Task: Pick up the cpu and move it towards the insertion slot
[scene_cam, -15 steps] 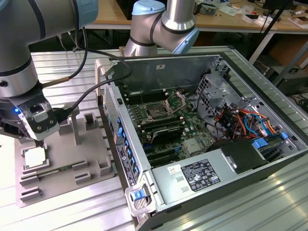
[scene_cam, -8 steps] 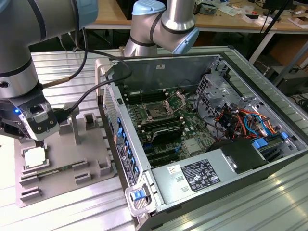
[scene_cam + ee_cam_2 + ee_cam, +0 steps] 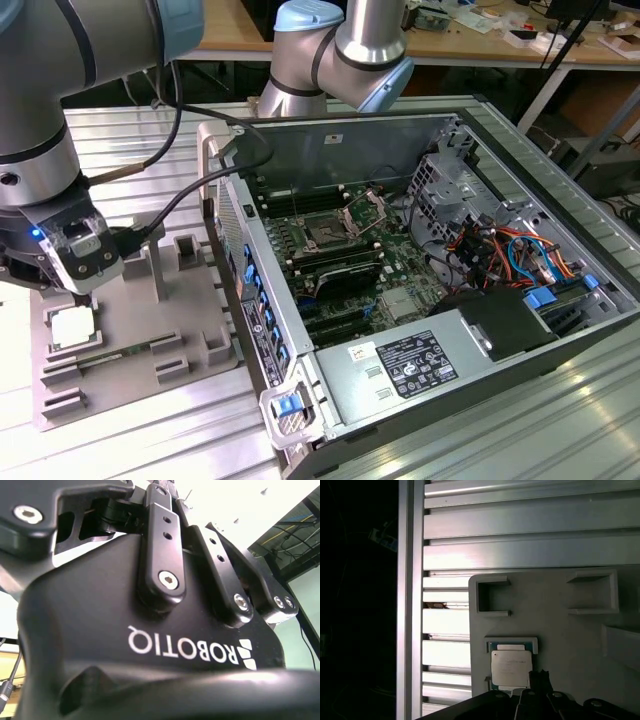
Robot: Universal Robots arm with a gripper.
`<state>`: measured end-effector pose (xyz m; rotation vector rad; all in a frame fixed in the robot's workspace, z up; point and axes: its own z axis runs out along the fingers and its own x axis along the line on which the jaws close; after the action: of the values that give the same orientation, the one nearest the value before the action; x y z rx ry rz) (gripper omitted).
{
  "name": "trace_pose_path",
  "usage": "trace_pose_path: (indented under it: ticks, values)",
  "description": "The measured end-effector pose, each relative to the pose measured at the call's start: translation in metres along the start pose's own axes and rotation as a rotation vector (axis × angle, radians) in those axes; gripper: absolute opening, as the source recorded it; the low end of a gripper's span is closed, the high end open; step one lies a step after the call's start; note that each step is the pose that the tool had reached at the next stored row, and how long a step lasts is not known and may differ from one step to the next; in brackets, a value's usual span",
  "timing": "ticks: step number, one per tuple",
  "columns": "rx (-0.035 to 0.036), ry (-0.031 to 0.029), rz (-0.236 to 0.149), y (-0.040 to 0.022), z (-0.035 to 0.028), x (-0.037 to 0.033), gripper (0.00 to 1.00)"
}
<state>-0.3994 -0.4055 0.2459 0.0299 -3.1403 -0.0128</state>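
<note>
The black gripper (image 3: 82, 292) is closed. It hangs on the grey-and-blue robot arm (image 3: 60, 120), pointing straight down, close over the cpu (image 3: 74, 328), a small flat square plate with a silvery-white metal top. Contact between the two cannot be made out.

The cpu lies flat in a shallow walled nest of the grey moulded plastic fixture (image 3: 190, 330). In the first wrist view the nest walls hug its edges. This probably keeps the cpu square and in a known spot for a straight-down grasp.

In the exterior view the cpu sits at about 8 o'clock. The fixture rests on the ribbed aluminium table (image 3: 150, 440).

The insertion slot (image 3: 325, 232) is a dark square socket with a shiny hinged metal frame on a green board. It lies well apart, toward 2 o'clock from the cpu, inside the open metal computer case (image 3: 250, 300). Its frame appears raised.
</note>
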Motion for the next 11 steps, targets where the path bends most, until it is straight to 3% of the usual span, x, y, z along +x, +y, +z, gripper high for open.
trace_pose_path:
  ticks: [6,7,11]
  values:
    - [-0.0001,-0.0001,0.000,-0.0052,0.0022,0.0029,0.11]
    - [0.0000,0.0001,0.000,-0.0061,0.0044,0.0067,0.11]
    - [0.0000,0.0000,0.000,-0.0079,0.0094,0.0088,0.11]
